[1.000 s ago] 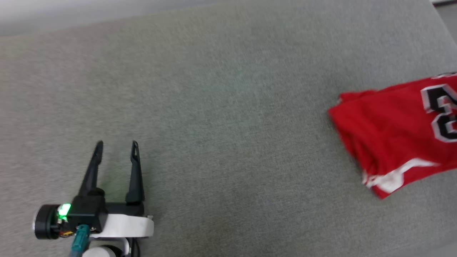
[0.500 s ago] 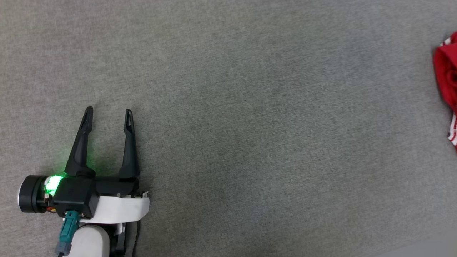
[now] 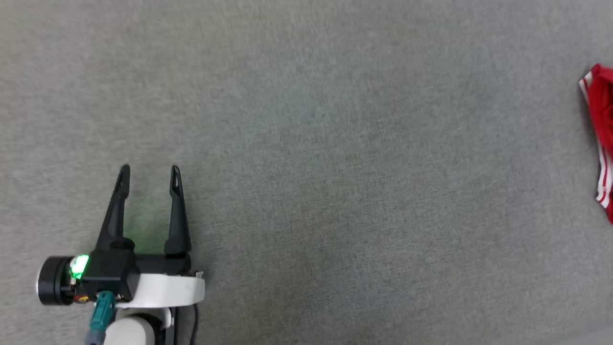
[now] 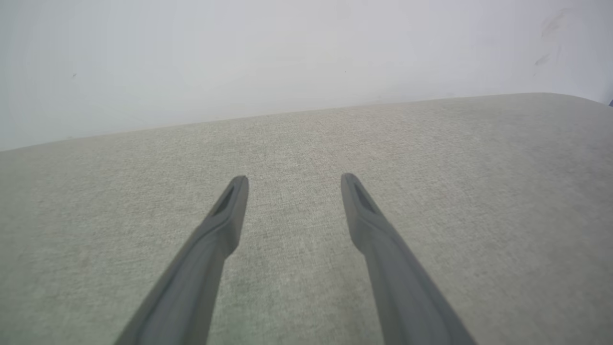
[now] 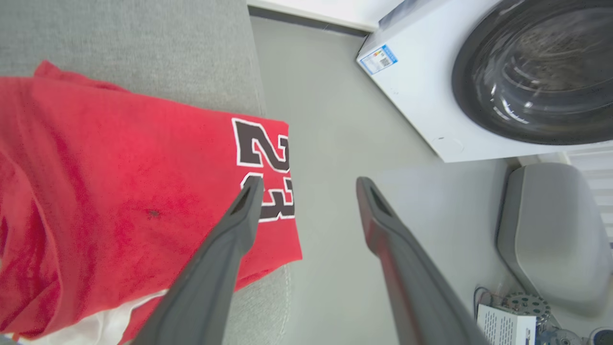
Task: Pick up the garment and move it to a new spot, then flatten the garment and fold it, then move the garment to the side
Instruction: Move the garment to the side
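Observation:
The red garment [image 5: 119, 187] lies folded on the grey fabric surface [image 5: 143, 48], its "23" print at the surface's edge and a white sleeve at the bottom. In the head view a red sliver of the garment [image 3: 602, 139] with striped trim shows at the far right edge. My right gripper [image 5: 306, 184] is open above the garment's edge and the floor, holding nothing. My left gripper [image 3: 149, 172] is open at the lower left over the bare grey surface [image 3: 311, 167], far from the garment; the left gripper [image 4: 293, 181] is empty.
Beside the surface is a pale floor [image 5: 325, 120] with a white washing machine [image 5: 479, 81], a grey rounded object [image 5: 555, 235] and small clutter [image 5: 512, 316] at the lower right. A pale wall [image 4: 287, 57] stands behind the surface's far edge.
The head camera has swung left, so the garment has slid from filling the right side to a sliver at the right edge. The left gripper stays open.

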